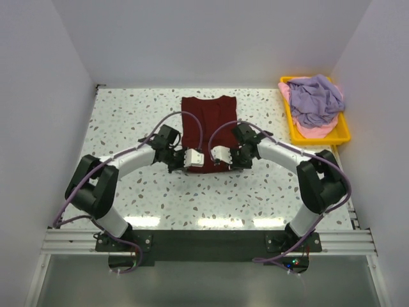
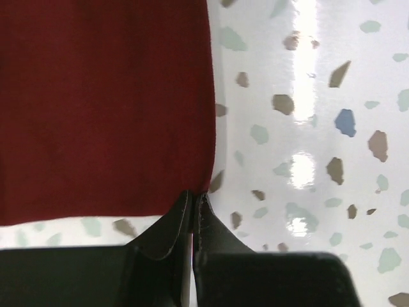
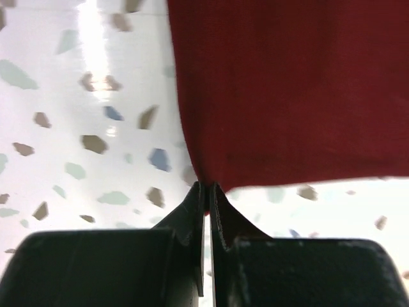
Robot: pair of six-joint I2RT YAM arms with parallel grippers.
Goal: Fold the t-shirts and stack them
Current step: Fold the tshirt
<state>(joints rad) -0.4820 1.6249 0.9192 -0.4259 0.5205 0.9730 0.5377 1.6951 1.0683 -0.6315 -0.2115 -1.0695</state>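
Observation:
The dark maroon t-shirt (image 1: 208, 121) lies flat as a long folded strip in the middle of the table. My left gripper (image 1: 184, 167) is at its near left corner and my right gripper (image 1: 230, 165) at its near right corner. In the left wrist view the jaws of the left gripper (image 2: 197, 195) are pressed together on the corner of the maroon cloth (image 2: 102, 109). The right gripper (image 3: 208, 187) is likewise shut on the other corner of the shirt (image 3: 294, 83). A lavender t-shirt (image 1: 314, 99) lies crumpled on top of a pale pink one (image 1: 319, 131).
The lavender and pink shirts sit in a yellow tray (image 1: 348, 131) at the back right corner. White walls close in the speckled table (image 1: 128, 121) on the left, back and right. Both arms reach inward from the near edge.

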